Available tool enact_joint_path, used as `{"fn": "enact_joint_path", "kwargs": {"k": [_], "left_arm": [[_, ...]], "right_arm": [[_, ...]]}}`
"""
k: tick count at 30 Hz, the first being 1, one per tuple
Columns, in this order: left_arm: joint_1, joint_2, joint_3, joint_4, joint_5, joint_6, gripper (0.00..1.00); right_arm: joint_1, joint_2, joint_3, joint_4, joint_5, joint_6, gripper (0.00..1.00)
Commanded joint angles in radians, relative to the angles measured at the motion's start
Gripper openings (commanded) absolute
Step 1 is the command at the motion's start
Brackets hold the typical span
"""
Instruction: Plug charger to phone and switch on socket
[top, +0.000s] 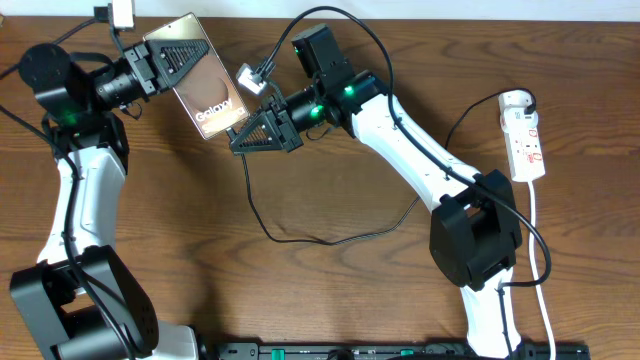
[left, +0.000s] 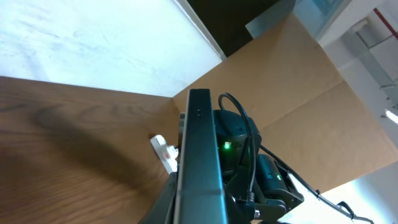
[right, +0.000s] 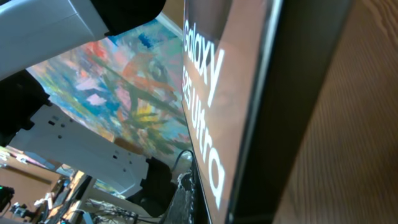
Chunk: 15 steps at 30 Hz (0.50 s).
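Observation:
My left gripper (top: 165, 60) is shut on the top end of the phone (top: 205, 90) and holds it tilted above the table's back left. In the left wrist view the phone (left: 199, 155) stands edge-on between the fingers. My right gripper (top: 240, 138) sits at the phone's lower end, fingers together where the thin black charger cable (top: 300, 240) ends. The connector tip is hidden. The right wrist view shows the phone's face (right: 211, 93) very close. The cable loops across the table to a black plug (top: 524, 100) at the top of the white socket (top: 525, 145).
The socket's white cord (top: 540, 250) runs down the right edge. The right gripper's white wrist camera sits beside the phone. The right arm's base (top: 475, 240) stands at the front right. A cardboard wall (left: 298, 74) rises at the table's right side.

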Motion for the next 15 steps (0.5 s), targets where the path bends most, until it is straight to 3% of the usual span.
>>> {"fn": "enact_joint_path", "kwargs": {"k": [1,15], "left_arm": [[-0.014,-0.007,0.011,0.0,0.135,0.018,0.07],[-0.015,-0.007,0.011,0.0,0.135,0.018,0.08]], "right_arm": [[-0.007,-0.024,0.018,0.046,0.009,0.043,0.01],[-0.011,-0.024,0.018,0.087,0.008,0.073,0.01]]}}
